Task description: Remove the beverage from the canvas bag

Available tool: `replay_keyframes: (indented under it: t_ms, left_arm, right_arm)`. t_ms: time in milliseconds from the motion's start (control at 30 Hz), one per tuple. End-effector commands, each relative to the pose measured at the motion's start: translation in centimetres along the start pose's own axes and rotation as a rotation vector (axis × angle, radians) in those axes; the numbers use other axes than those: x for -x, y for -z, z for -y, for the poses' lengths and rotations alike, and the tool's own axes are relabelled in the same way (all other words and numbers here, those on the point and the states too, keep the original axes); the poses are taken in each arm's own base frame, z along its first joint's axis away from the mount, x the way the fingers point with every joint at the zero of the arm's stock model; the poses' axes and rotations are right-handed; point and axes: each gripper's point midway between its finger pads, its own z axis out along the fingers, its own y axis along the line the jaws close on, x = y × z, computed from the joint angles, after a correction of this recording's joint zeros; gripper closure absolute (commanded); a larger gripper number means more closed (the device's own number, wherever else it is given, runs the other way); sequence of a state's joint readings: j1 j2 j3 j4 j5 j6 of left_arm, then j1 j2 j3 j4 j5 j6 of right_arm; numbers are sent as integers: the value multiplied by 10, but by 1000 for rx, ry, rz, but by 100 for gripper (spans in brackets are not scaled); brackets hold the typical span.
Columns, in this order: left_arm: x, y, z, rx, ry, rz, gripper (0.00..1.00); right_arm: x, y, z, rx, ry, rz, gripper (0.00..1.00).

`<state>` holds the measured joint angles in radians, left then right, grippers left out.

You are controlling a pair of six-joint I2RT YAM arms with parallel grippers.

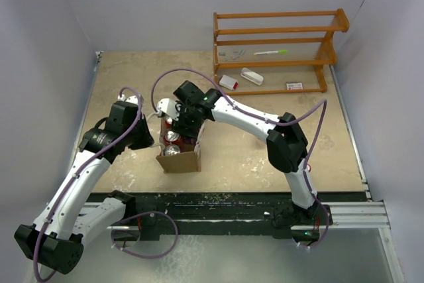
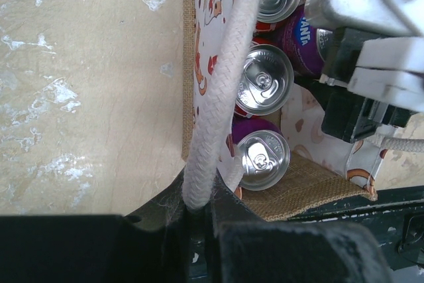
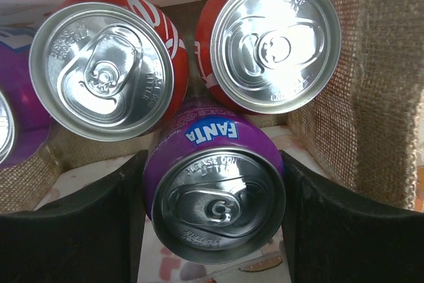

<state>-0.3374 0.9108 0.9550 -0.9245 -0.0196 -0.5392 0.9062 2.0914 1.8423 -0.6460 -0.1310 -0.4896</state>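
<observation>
Purple aluminium sets the terms here: the Fanta can stands upright inside the canvas bag at mid-table, touching two red cans behind it. The right gripper reaches down into the bag, its fingers closed against opposite sides of the can just below the rim, which we judge the best hold. An unopened can is probably fairly heavy, its painted wall is smooth and thin, and a hard squeeze would dent it while a light one lets it slip. The bag is soft burlap and would lift with the can, so the left gripper is clamped on the white rope handle to steady it.
</observation>
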Motion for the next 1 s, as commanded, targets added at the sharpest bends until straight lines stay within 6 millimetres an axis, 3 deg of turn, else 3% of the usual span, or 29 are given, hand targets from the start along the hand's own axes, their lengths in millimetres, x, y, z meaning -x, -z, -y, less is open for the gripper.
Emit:
replay_keyframes:
  t_ms: [0,200,633,967]
  left_arm:
    - [3,2,4,-12,1,14,100]
    - [5,3,2,0,9,27,100]
    - [5,3,-1,15,17,31,100]
    - [3,1,1,13,9,15,100]
  right_arm:
    - [65,64,16,-54,-2,230,94]
    - [78,80,22,-86,-23,288,100]
    - [95,94,19,-60,-201,346,100]
    - [109,121,18,-54,-273,401,100]
